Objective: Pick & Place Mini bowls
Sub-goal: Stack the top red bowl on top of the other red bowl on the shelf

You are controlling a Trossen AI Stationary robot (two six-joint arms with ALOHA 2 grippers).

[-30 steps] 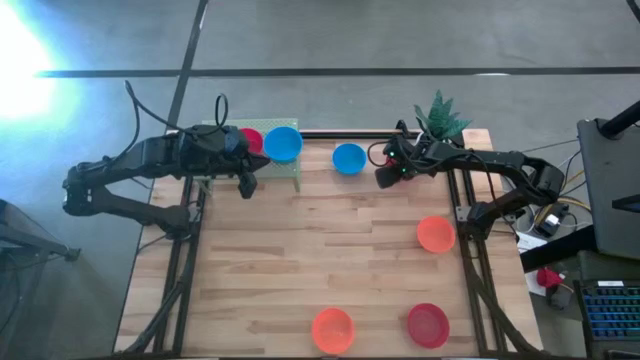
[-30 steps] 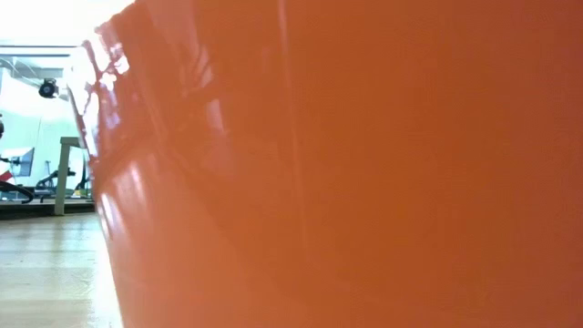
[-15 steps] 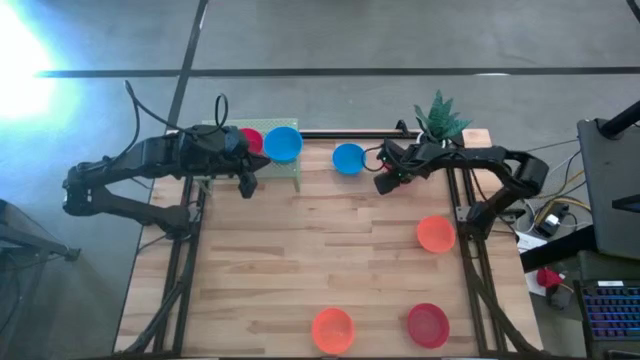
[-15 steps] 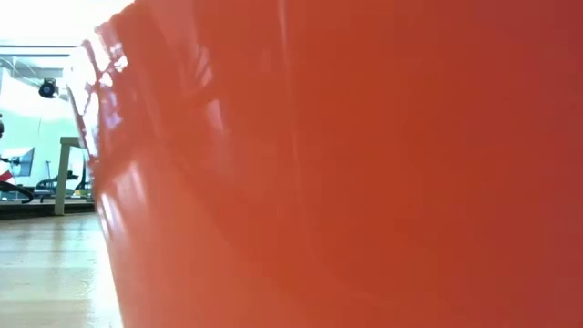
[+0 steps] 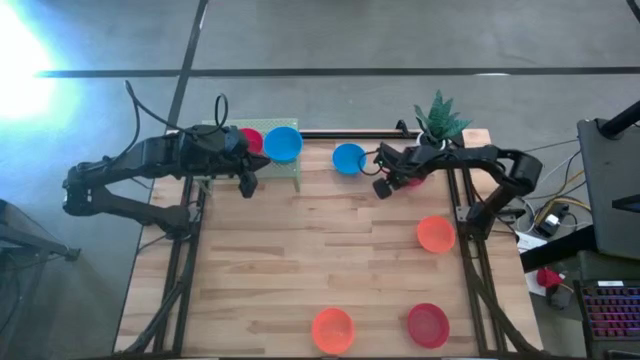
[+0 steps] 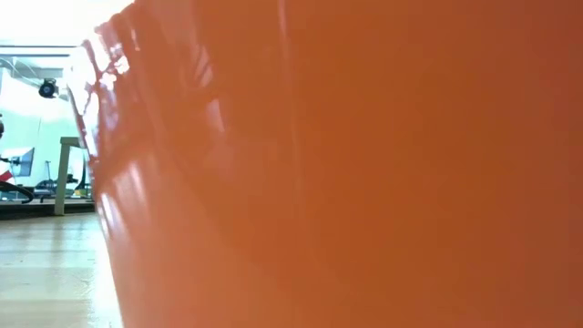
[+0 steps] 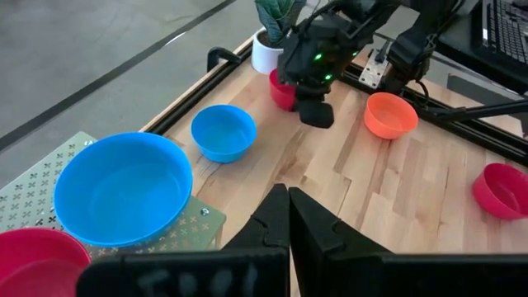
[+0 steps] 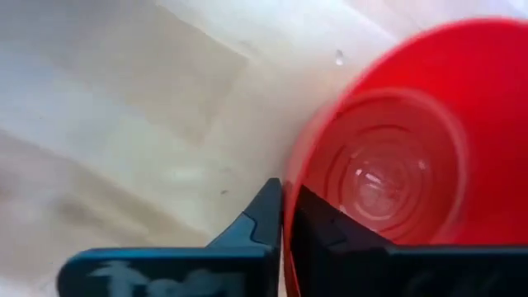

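My right gripper (image 5: pixel 385 186) is down at the table's far right, shut on a red mini bowl (image 8: pixel 412 148) that stands in front of the white plant pot (image 7: pixel 266 51). My left gripper (image 7: pixel 288 206) is shut on nothing and hangs above the far left. There a large blue bowl (image 5: pixel 283 143) and a red bowl (image 5: pixel 250 140) sit on a green perforated plate (image 5: pixel 292 172). A blue mini bowl (image 5: pixel 348 158) stands on the wood between the two grippers. Two orange bowls (image 5: pixel 434 234) (image 5: pixel 333 329) and a red one (image 5: pixel 428 325) sit open side up nearer the front. My right gripper pinches the red mini bowl's rim (image 8: pixel 289 194) on the side facing the table's left. One finger (image 8: pixel 320 221) is inside the bowl and one finger (image 8: pixel 262 210) outside. The fingers come steeply from above. The bowl (image 7: pixel 282 89) sits on the wood.
An orange bowl (image 6: pixel 346 182) right at the low camera fills most of that view. A black rail (image 5: pixel 350 133) runs along the far edge. Bare wood (image 5: pixel 320 250) lies in the table's middle.
My right gripper has sunk toward the table beside the red mini bowl and turned a little at the wrist. My left arm and the other bowls have kept still.
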